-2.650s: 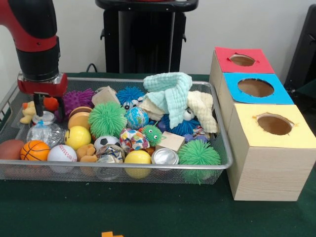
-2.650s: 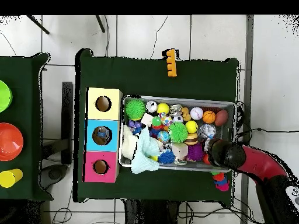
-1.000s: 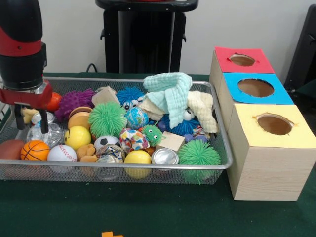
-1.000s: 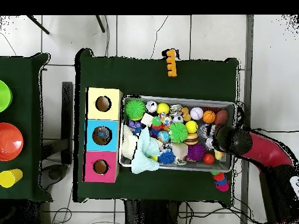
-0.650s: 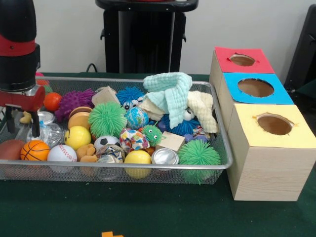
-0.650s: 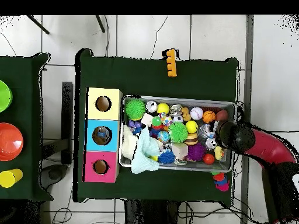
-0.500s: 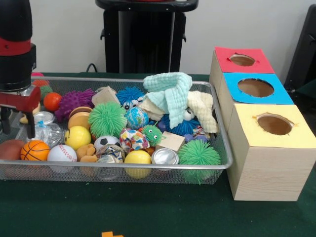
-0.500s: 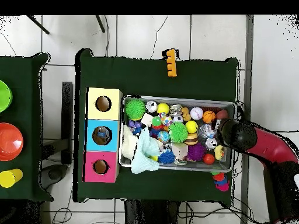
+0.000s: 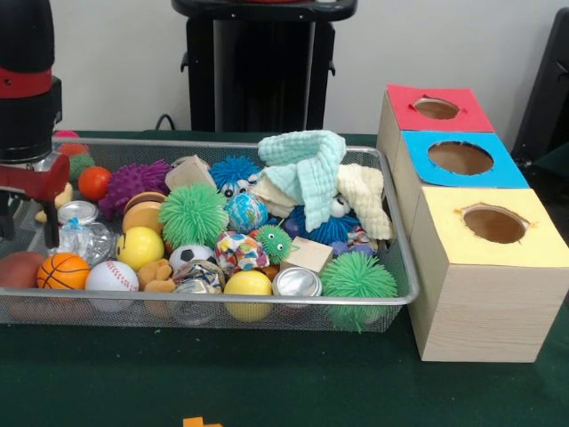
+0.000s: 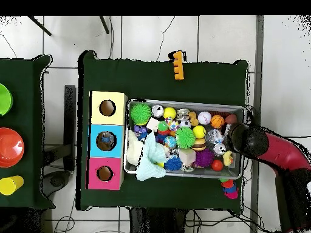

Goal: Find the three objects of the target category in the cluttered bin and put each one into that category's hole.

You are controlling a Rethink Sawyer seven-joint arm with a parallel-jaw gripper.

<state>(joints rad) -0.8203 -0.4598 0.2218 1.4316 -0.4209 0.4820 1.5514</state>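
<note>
A wire bin (image 9: pixel 222 302) is full of toys: a small basketball (image 9: pixel 62 270), a baseball (image 9: pixel 112 276), a yellow smiley ball (image 9: pixel 140 246), a green spiky ball (image 9: pixel 193 214), a silver can (image 9: pixel 297 282), a crumpled clear bottle (image 9: pixel 82 238) and a mint cloth (image 9: pixel 307 165). Beside it stand a red box (image 9: pixel 436 108), a blue box (image 9: pixel 460 157) and a yellow box (image 9: pixel 493 224), each with a round hole. My gripper (image 9: pixel 28 227) hangs open and holds nothing at the bin's left end in the front view. From overhead the gripper (image 10: pixel 242 138) sits over the bin's right wall (image 10: pixel 243 121).
An orange piece (image 9: pixel 201 422) lies on the green cloth in front of the bin. Small red and green toys (image 10: pixel 229 189) lie outside the bin by the arm. In the overhead view, a side table at the left carries coloured bowls (image 10: pixel 11 147).
In the front view, my gripper has slid left from above the bottle and small toys to the bin's left end. It stays open and has picked up nothing.
</note>
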